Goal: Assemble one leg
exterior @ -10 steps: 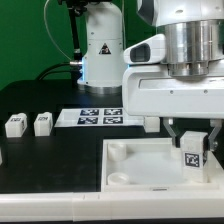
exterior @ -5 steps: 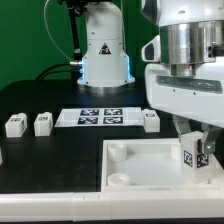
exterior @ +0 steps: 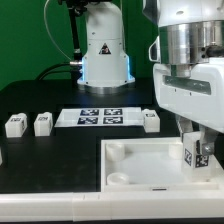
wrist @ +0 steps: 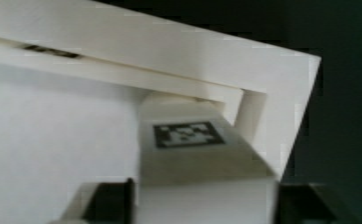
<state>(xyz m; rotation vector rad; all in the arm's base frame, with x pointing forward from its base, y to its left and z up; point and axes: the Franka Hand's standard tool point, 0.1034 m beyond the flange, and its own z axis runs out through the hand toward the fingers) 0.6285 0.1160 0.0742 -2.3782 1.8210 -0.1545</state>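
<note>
A black tabletop with white furniture parts

We see the black tabletop [exterior: 40,160] carrying the marker board [exterior: 98,118] near its middle. Two small white legs [exterior: 14,125] [exterior: 42,123] stand side by side toward the exterior view's left, and a third leg [exterior: 151,120] sits just beside the board's other end. The large white panel [exterior: 140,165] lies flat at the front, toward the exterior view's right.

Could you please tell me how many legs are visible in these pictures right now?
4: two side by side at the exterior view's left, one beside the marker board, one between the fingers. Others may be hidden.
</note>
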